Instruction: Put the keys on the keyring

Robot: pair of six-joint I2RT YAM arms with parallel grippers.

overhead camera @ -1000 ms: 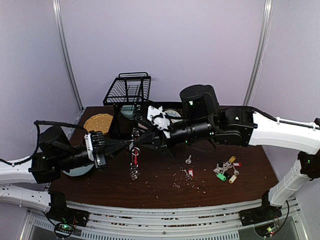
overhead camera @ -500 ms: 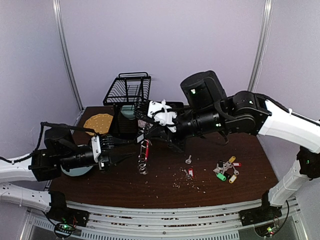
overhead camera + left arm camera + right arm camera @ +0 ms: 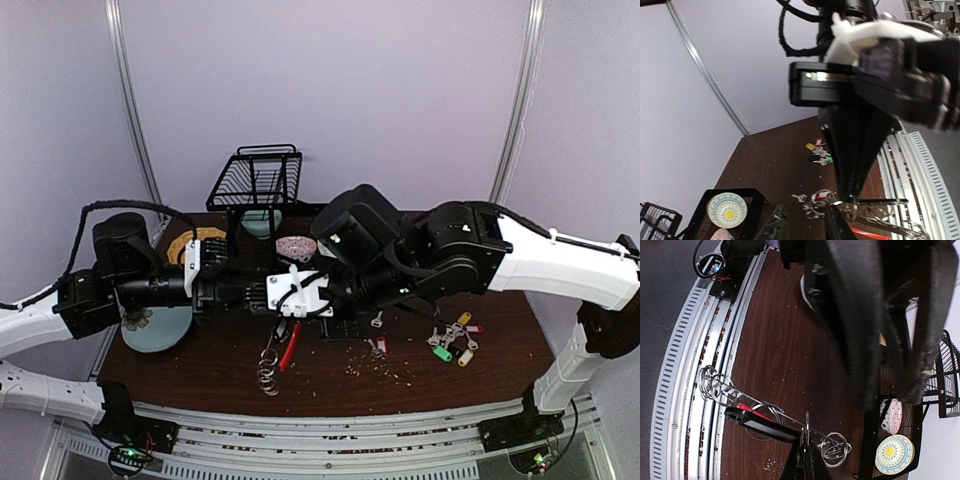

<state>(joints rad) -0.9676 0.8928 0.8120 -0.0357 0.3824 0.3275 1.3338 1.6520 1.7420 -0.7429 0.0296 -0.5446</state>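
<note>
Keyring (image 3: 283,348) hung above the table (image 3: 180,365), pinched in the right gripper (image 3: 804,446); left gripper (image 3: 806,224) spread, just beside it. Keys (image 3: 452,340) lay well apart on the table, none held. Judged a handover: left must close on the keyring before right releases.

Worktop (image 3: 480,370): keyring (image 3: 272,362) at 7 o'clock, keys (image 3: 452,340) at 4, basket (image 3: 257,178) at 11, plate (image 3: 162,333) at 9.
</note>
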